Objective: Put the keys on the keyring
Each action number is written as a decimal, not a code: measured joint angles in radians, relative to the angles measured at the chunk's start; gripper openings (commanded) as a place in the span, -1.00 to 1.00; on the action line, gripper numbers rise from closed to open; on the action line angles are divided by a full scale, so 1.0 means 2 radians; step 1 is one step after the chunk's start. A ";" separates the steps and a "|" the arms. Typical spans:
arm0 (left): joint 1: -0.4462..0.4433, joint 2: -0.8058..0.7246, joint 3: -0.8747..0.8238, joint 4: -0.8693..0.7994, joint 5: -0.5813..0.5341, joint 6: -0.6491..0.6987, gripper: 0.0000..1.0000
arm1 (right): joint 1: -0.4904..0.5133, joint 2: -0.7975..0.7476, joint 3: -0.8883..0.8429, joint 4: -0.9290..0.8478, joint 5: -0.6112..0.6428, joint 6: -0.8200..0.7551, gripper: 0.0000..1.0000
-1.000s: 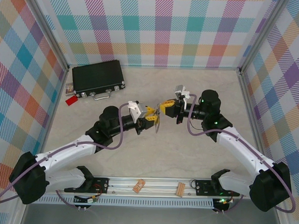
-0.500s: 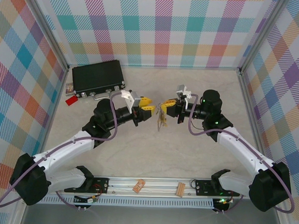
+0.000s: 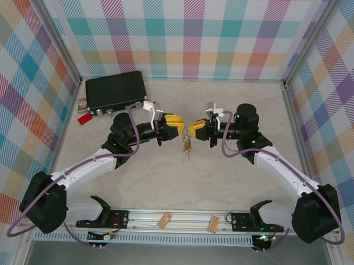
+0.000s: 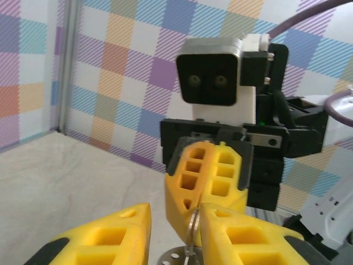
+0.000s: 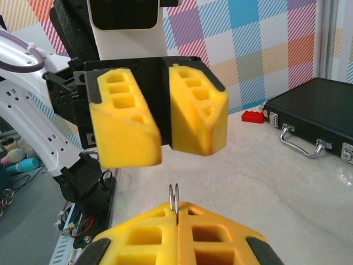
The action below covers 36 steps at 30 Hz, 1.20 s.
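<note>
The left arm (image 3: 85,167) and right arm (image 3: 283,171) are showing white link shells between black joint housings. A purple cable (image 4: 322,8) is running along each. The left gripper (image 3: 178,122) and right gripper (image 3: 190,128) are wearing yellow fingers (image 5: 124,130) moulded with rectangular pockets. The right wrist camera (image 4: 212,80) is presenting a black two-lens face on a white body.

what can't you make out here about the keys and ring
- number of keys: top view, bunched and too small
- keyring: right wrist view, mostly hidden inside the shut right pincer
- left wrist view: keyring cut by bottom edge; contact with left pincer unclear
</note>
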 measured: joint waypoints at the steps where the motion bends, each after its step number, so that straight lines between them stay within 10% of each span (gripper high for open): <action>1: 0.000 0.001 0.001 0.000 0.005 -0.001 -0.45 | 0.000 0.001 0.001 0.000 -0.001 -0.001 -1.00; 32: 0.003 0.054 0.007 0.058 0.076 -0.038 -1.00 | -0.006 0.006 0.003 0.011 -0.023 0.003 -1.00; 36: 0.003 0.055 0.007 0.059 0.075 -0.037 -1.00 | -0.006 0.006 0.004 0.009 -0.019 0.002 -0.63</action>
